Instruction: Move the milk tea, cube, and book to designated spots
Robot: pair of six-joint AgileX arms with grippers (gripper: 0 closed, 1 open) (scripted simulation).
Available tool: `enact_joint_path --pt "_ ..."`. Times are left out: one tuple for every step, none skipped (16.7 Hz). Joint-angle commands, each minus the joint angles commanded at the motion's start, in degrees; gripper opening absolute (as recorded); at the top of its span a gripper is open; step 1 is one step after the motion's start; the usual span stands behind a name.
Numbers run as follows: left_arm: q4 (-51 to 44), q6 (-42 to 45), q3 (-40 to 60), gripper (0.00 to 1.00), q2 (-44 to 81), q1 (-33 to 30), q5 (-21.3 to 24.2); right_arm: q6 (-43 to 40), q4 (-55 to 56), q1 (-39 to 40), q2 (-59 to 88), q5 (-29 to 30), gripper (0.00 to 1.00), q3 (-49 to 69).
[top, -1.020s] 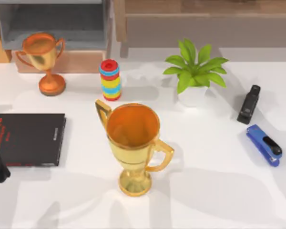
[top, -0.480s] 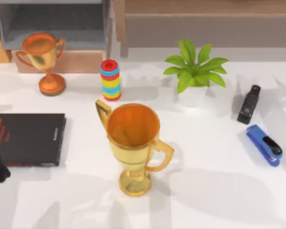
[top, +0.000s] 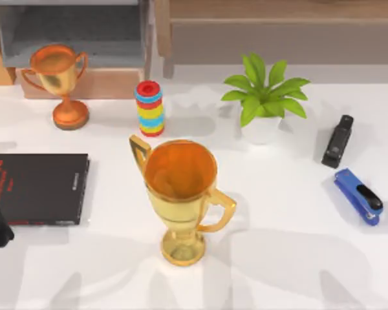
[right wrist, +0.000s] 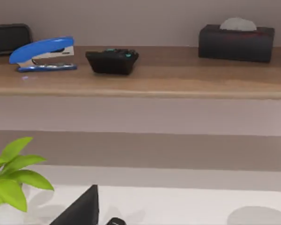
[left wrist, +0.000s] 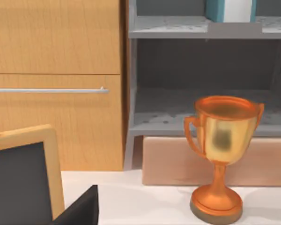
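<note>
Book (left wrist: 228, 10) upright on upper shelf in left wrist view; both end effectors' state: cannot tell.

My white table (top: 291, 219) carries a gold trophy (top: 181, 200) at centre, a copper trophy (top: 58, 81), ring stack (top: 149, 108) and plant (top: 264, 100) behind. A black book (top: 42, 187) lies left; black stapler (top: 337, 141) and blue stapler (top: 357, 196) right.
</note>
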Motion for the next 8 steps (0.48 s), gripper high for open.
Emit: enact_joint_path --pt "0.0 0.0 0.0 1.0 0.0 0.0 0.0 -0.1 -0.2 -0.7 -3.1 0.1 1.0 -2.6" --pt "0.0 0.0 0.0 1.0 0.0 0.0 0.0 -0.3 -0.3 -1.2 -5.5 0.3 1.0 -4.7" --pt "0.0 0.0 0.0 1.0 0.0 0.0 0.0 -0.4 -0.4 -1.7 -7.3 0.4 1.0 -6.3" --pt "0.0 0.0 0.0 1.0 0.0 0.0 0.0 -0.4 -0.5 -2.0 -8.6 0.5 1.0 -7.4" --pt "0.0 0.0 0.0 1.0 0.0 0.0 0.0 -0.5 -0.6 -2.1 -9.2 0.6 1.0 -8.0" --pt "0.0 0.0 0.0 1.0 0.0 0.0 0.0 -0.5 -0.6 -2.2 -9.3 0.6 1.0 -8.1" --pt "0.0 0.0 0.0 1.0 0.0 0.0 0.0 -0.5 -0.6 -2.2 -9.3 0.6 1.0 -8.1" --pt "0.0 0.0 0.0 1.0 0.0 0.0 0.0 -0.5 -0.6 -2.2 -9.3 0.6 1.0 -8.1"
